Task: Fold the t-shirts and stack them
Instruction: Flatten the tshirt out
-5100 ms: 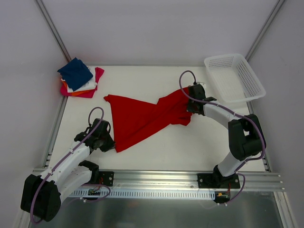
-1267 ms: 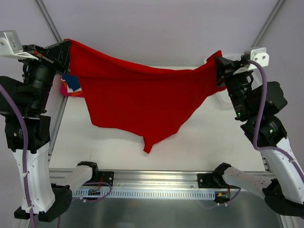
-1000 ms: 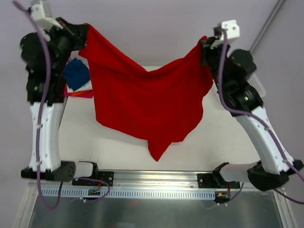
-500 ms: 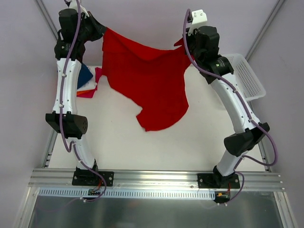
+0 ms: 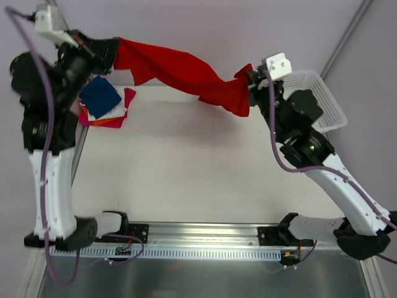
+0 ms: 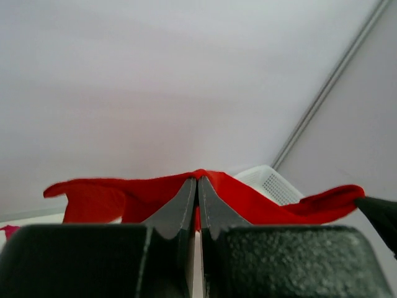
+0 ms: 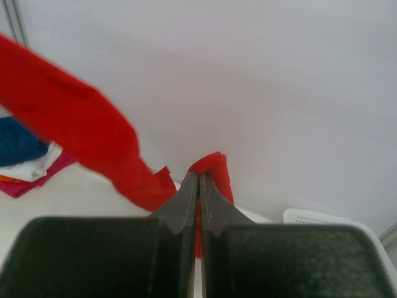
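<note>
Now the red shirt [image 5: 180,68], a broad hanging sheet moments ago, stretches as a narrow band between the left tool [image 5: 111,53] and right tool [image 5: 250,81], both pinching it, so folding has not begun

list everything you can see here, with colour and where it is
large bright red cloth t-shirt: 1, red, stretched in the air above the table's far edge, one end in each pincer
stack of small folded cloth tees: 1 stack, navy blue on top, white, orange and magenta below, table's far left corner
white plastic mesh basket: 1, white, table's far right corner
table: 1, white, under everything
metal rail: 1, silver, along the table's near edge
left pincer: 1, black, shut on the red t-shirt, raised at far left
right pincer: 1, black, shut on the red t-shirt, raised at far right
</note>
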Controlling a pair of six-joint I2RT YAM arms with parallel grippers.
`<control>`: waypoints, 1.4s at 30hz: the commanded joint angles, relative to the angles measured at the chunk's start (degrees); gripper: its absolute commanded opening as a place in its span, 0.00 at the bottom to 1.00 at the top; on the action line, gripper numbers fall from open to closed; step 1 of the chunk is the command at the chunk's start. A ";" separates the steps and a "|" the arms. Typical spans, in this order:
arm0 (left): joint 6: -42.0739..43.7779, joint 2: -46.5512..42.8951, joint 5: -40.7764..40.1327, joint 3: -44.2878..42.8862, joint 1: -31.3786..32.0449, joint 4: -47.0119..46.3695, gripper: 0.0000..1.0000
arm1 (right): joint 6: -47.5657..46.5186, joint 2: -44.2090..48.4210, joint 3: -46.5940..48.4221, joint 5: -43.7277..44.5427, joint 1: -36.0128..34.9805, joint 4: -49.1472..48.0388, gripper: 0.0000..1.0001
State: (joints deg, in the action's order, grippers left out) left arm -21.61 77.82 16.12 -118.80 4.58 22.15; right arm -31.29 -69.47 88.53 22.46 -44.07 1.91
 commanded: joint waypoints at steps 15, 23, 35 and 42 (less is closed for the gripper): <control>-7.93 -39.32 -0.65 62.13 0.61 -9.24 0.00 | 11.96 22.27 -27.54 13.75 -11.47 1.60 0.00; -4.42 -27.84 -1.44 47.36 0.52 -7.56 0.00 | 4.65 12.29 -17.98 12.89 -9.20 -1.47 0.00; -3.18 16.29 3.48 18.28 -0.18 -8.70 0.00 | 13.80 -15.15 0.40 -5.67 12.43 0.55 0.00; -1.42 35.01 4.71 -19.93 -0.54 1.04 0.00 | 10.90 -22.37 17.10 -7.96 15.51 3.36 0.00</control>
State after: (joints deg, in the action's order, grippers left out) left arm -25.52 113.43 18.83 -121.47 4.78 23.38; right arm -18.92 -93.86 96.38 16.36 -29.10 8.62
